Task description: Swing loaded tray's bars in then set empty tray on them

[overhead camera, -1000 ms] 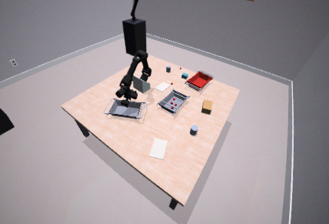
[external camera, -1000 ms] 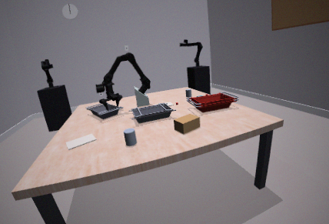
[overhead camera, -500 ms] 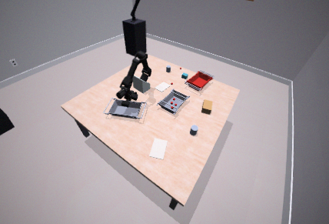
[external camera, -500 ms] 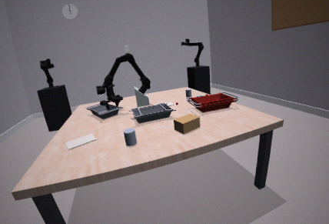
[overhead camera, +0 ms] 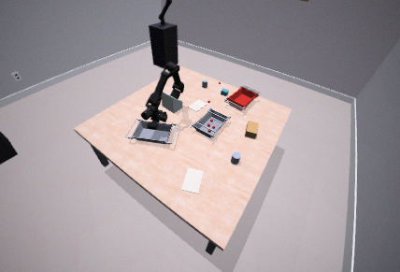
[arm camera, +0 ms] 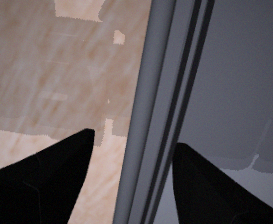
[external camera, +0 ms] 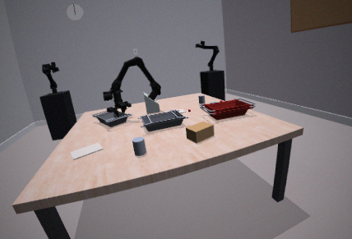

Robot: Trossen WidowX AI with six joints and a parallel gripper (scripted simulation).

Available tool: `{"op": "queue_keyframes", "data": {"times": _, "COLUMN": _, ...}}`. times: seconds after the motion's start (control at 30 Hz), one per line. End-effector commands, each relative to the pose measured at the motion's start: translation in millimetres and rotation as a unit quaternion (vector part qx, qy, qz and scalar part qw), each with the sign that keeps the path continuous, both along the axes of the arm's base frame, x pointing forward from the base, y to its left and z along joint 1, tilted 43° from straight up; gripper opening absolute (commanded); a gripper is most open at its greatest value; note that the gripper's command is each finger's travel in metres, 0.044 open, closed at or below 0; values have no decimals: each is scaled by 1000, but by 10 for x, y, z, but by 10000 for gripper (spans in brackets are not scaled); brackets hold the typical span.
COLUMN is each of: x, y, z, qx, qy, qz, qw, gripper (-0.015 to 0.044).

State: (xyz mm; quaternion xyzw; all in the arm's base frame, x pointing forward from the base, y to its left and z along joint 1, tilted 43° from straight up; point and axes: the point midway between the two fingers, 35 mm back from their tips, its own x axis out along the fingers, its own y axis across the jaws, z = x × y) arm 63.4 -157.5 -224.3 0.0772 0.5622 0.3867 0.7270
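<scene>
The empty grey tray [overhead camera: 150, 133] [external camera: 110, 117] lies on the left part of the table, its wire bars out over its ends. My gripper [overhead camera: 154, 121] [external camera: 117, 108] [arm camera: 134, 144] is down at its far rim. In the wrist view the two dark fingers straddle the tray's wall [arm camera: 147, 96]; they are half closed, the right one is at the wall and a gap shows on the left. The loaded grey tray [overhead camera: 204, 128] [external camera: 163, 121], with small red blocks [overhead camera: 212, 122] inside, stands to the right of it. I cannot tell how its bars lie.
A red tray [overhead camera: 242, 97] [external camera: 228, 107] stands at the back right. A brown box [overhead camera: 251, 129] [external camera: 200, 131], a grey-blue cylinder [overhead camera: 235, 158] [external camera: 139, 146], a white sheet [overhead camera: 192, 179] [external camera: 86, 150] and an upright grey panel [overhead camera: 172, 103] [external camera: 150, 104] also stand on the table.
</scene>
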Motion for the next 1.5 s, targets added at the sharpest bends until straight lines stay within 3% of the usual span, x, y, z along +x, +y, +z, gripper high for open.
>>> {"op": "queue_keyframes", "data": {"times": 0.0, "x": -3, "y": 15, "z": 7, "qx": 4, "qy": 2, "qz": -2, "qw": 1000, "gripper": 155}}
{"op": "queue_keyframes", "data": {"times": 0.77, "x": -6, "y": -67, "z": 83, "qx": 3, "qy": 2, "qz": -2, "qw": 1000, "gripper": 1}}
{"op": "queue_keyframes", "data": {"times": 1.1, "x": -59, "y": -507, "z": 598, "qx": 3, "qy": 2, "qz": -2, "qw": 1000, "gripper": 0}}
{"op": "queue_keyframes", "data": {"times": 1.47, "x": -60, "y": -514, "z": 609, "qx": 3, "qy": 2, "qz": -2, "qw": 1000, "gripper": 0}}
